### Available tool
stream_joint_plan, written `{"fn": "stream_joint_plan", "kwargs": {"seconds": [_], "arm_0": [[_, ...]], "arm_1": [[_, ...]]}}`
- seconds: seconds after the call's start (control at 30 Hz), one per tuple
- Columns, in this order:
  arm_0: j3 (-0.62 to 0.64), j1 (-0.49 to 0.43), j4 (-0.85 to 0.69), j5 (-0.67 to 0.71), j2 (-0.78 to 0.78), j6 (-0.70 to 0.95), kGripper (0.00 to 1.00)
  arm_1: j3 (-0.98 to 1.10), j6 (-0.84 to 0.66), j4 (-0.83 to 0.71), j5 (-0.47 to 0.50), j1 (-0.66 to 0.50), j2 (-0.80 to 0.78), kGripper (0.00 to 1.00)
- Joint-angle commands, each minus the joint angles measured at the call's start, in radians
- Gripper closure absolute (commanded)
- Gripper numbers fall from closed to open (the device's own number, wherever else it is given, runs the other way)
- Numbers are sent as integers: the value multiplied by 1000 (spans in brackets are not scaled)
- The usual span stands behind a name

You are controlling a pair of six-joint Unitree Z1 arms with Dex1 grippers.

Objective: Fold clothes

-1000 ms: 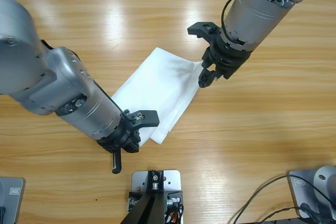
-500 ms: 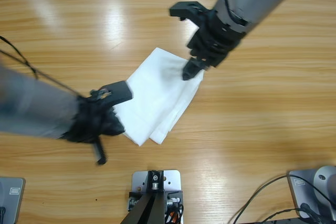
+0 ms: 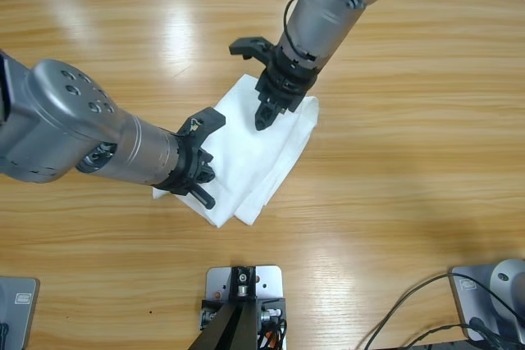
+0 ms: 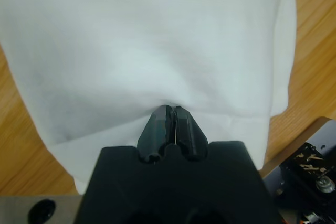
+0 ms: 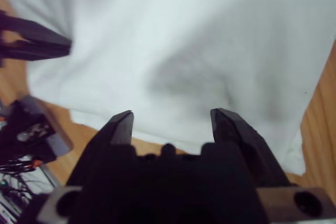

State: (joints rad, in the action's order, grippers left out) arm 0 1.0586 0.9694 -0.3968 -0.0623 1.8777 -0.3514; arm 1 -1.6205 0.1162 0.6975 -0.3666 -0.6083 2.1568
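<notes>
High view — folded T-shirt between both grippers.

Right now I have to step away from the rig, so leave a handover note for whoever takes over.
Left gripper: jaws shut, tips on the T-shirt's top face; no clear pinch visible.
Right gripper: jaws open, empty, just above the shirt.
The shirt lies folded into a compact layered bundle mid-table.
Done: main folds appear made.
Left: possibly a final fold or tidying, then withdraw both arms.
</notes>
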Motion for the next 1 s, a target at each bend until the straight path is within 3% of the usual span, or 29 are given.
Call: {"fn": "stream_joint_plan", "kwargs": {"seconds": [0.03,0.43,0.53,0.67,0.77,0.8,0.83,0.87,0.9,0.97,1.0], "arm_0": [[-8,-8,31,-2,63,-24,1000],[-161,-8,107,1,-15,-44,1000],[-195,-9,104,-22,-78,-43,1000],[-228,-9,79,-52,-192,-37,1000],[-243,-7,49,-54,-290,-46,1000],[-242,-3,23,-59,-331,-51,1000],[-242,-1,-6,-67,-377,-56,1000],[-242,-1,-31,-75,-422,-50,1000],[-241,-1,-42,-75,-460,-16,1000],[-223,-6,-43,-72,-475,212,1000],[-204,-19,-49,-60,-470,313,894]], "arm_1": [[-4,16,13,94,26,91,405],[37,14,47,195,82,108,400],[70,13,51,236,82,-21,404],[87,3,86,397,82,-254,405],[95,-16,128,442,82,-352,404],[107,-21,132,443,82,-371,383],[122,-26,132,443,82,-387,268],[137,-42,133,437,82,-404,64],[148,-73,140,397,82,-421,0],[187,-69,149,267,82,-455,0],[217,-47,143,215,82,-471,0]]}}
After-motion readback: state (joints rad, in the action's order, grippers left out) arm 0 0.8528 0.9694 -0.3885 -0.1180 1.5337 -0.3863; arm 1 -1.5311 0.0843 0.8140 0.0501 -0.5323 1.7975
